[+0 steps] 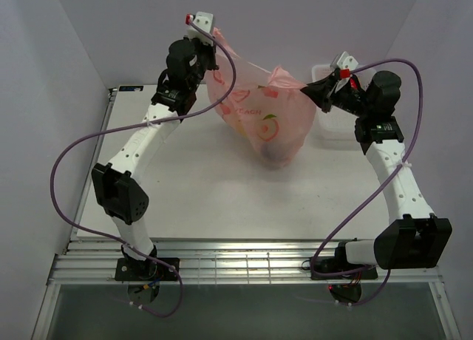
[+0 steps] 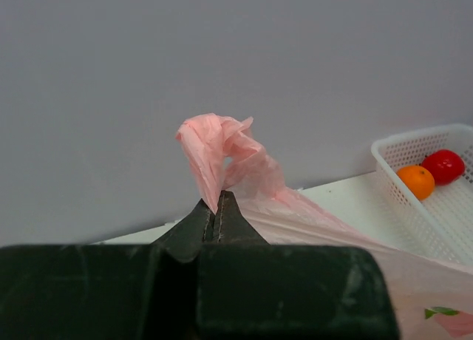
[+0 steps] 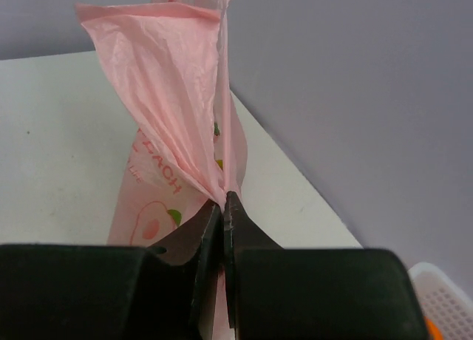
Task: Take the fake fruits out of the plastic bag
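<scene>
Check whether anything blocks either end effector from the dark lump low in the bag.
Yes, the plastic bag itself. Its film encloses the lump, and both the left end effector and the right end effector are shut on its top, so neither is free to reach in. I cannot tell what the lump is.

Left pincer (image 2: 216,207), right pincer (image 3: 223,201) clamped tight, both raised

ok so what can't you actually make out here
- What's in the plastic bag: in the top view the pink film shows only a dark lump low down.
- White basket: the right edge crops it in the left wrist view; the right arm partly covers it from above.
- Banana: seen in no view.
</scene>
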`<state>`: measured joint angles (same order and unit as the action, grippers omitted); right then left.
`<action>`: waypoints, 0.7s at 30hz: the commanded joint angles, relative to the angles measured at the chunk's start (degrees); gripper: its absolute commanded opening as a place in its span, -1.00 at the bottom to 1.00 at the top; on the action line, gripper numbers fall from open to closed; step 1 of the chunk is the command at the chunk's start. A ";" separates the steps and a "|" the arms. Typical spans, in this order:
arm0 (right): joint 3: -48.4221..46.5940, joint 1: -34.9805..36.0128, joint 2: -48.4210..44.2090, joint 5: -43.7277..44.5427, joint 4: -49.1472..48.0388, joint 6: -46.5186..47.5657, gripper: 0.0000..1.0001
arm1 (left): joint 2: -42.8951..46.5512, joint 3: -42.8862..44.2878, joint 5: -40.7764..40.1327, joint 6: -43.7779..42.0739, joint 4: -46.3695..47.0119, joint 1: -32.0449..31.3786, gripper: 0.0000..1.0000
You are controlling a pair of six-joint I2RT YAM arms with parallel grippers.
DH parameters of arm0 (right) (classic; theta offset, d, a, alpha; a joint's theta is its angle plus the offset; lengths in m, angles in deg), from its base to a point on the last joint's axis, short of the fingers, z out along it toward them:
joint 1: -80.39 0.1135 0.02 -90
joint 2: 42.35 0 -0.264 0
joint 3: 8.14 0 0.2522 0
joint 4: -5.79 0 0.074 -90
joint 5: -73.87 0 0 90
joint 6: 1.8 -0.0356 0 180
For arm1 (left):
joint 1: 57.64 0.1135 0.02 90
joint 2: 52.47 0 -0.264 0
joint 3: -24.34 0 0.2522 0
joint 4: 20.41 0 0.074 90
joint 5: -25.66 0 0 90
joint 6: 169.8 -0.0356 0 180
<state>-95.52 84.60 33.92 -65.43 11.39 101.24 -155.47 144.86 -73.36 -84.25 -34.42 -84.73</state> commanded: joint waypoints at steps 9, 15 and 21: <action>4.01 -2.63 1.68 -12.56 -2.56 4.71 -0.79 | 14.66 -17.00 11.81 5.94 -0.72 7.14 -1.00; 6.38 -2.63 4.94 -17.59 3.41 9.81 -0.29 | 20.19 -27.03 20.35 9.54 -1.51 7.05 -1.00; 6.92 -1.23 -1.71 -12.76 7.20 3.68 0.81 | 24.25 -30.91 25.10 12.79 -1.77 5.39 -1.00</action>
<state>-87.63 82.39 38.58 -79.07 17.68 109.09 -135.75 114.68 -52.46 -74.26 -37.07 -78.32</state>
